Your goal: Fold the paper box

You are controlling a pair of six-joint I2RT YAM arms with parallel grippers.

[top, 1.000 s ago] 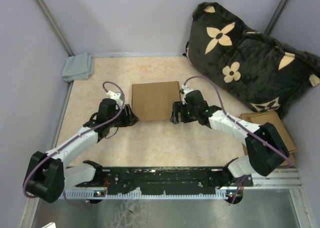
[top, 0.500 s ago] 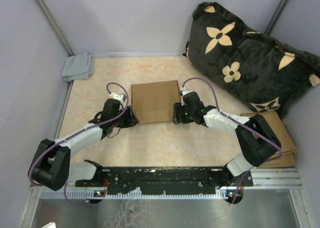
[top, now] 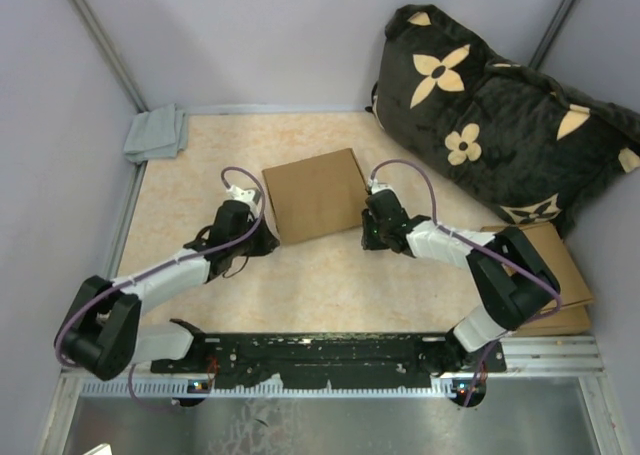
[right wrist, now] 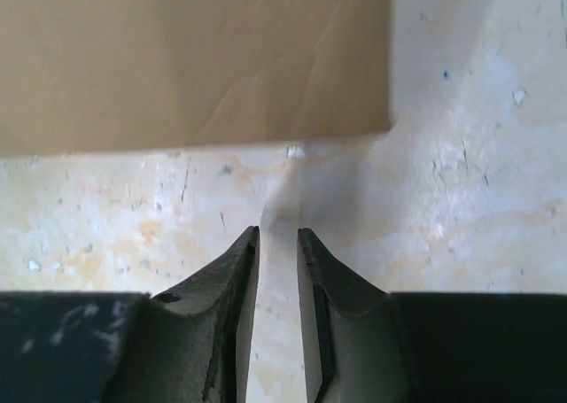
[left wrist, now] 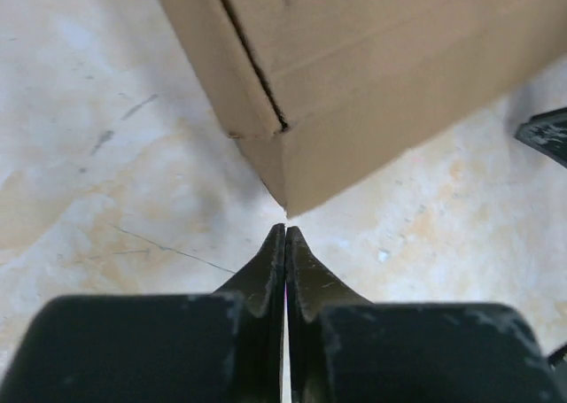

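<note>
The paper box (top: 316, 193) lies folded shut on the table as a plain brown rectangle, turned slightly askew. My left gripper (top: 266, 237) is shut and holds nothing, at the box's near left corner. In the left wrist view its tips (left wrist: 285, 230) meet just below that corner of the box (left wrist: 372, 66). My right gripper (top: 370, 233) sits at the near right corner. In the right wrist view its jaws (right wrist: 277, 232) stand narrowly open with only table between them, a short way from the box's edge (right wrist: 195, 58).
A folded grey cloth (top: 157, 133) lies in the far left corner. A large dark pillow with flower shapes (top: 500, 115) fills the far right. A stack of flat cardboard pieces (top: 545, 265) lies by the right wall. Walls close the table on three sides.
Both grippers have closed, the left fully and the right to a narrow gap. The box has turned anticlockwise, its right side swinging away from the arms. Both arms have shifted slightly to the right.
</note>
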